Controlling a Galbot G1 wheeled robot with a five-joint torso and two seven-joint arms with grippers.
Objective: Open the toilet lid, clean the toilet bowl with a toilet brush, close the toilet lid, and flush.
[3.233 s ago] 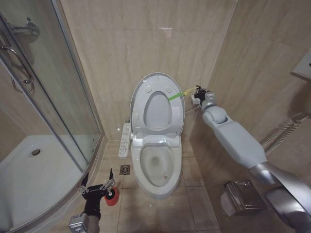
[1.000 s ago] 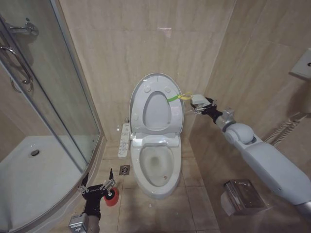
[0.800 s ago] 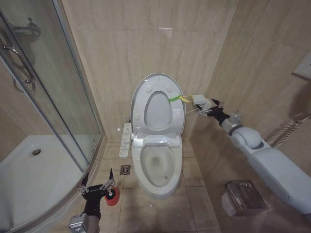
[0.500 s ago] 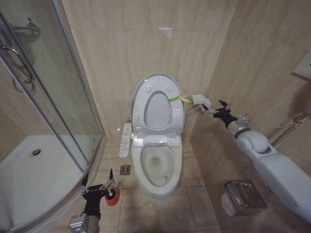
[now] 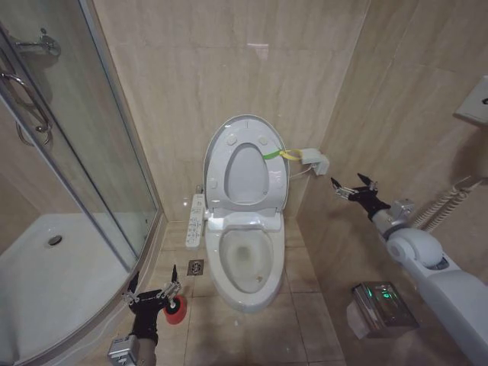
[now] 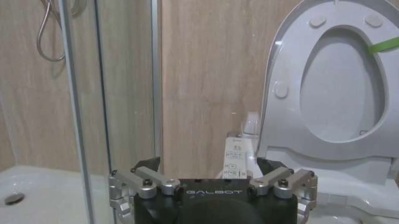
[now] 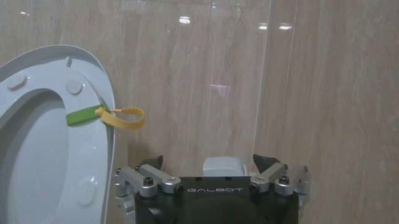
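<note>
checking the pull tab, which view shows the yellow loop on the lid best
The right wrist view: the yellow loop hangs clear off the lid edge. The head view shows it small; the left wrist view catches just the green band.

We see the white toilet lid [image 5: 245,164] standing upright against the wall, the open white toilet bowl [image 5: 245,263] below, and the red-cupped toilet brush [image 5: 176,308] left.

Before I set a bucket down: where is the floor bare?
Bare tiles lie between the toilet bowl and the right wall. The strip between bowl and shower tray is crowded: floor drain, toilet brush, left gripper.
</note>
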